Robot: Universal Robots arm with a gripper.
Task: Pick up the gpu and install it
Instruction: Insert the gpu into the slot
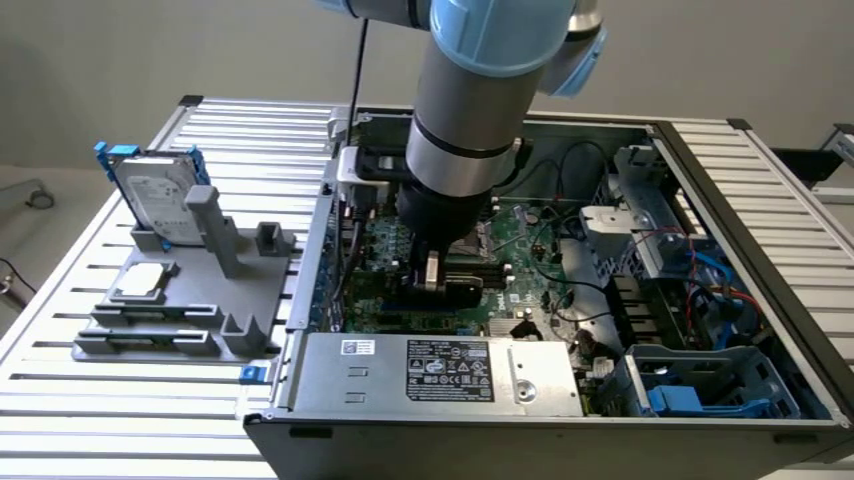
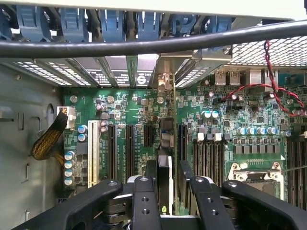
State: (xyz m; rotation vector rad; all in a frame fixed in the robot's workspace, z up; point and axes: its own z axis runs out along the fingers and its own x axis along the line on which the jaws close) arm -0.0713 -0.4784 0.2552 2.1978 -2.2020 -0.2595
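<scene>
Jaws apart, straddling the gpu (image 2: 164,178). The card stands edge-on between them on the green motherboard (image 2: 225,115) inside the open case (image 1: 747,180), with a gap on one side.

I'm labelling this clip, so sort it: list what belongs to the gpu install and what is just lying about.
Job in hand: gpu, edge-on over the motherboard; gripper straddling it; open computer case.
Lying about: hard drive with blue rails and small silver chip, both on the grey fixture outside the case.
</scene>
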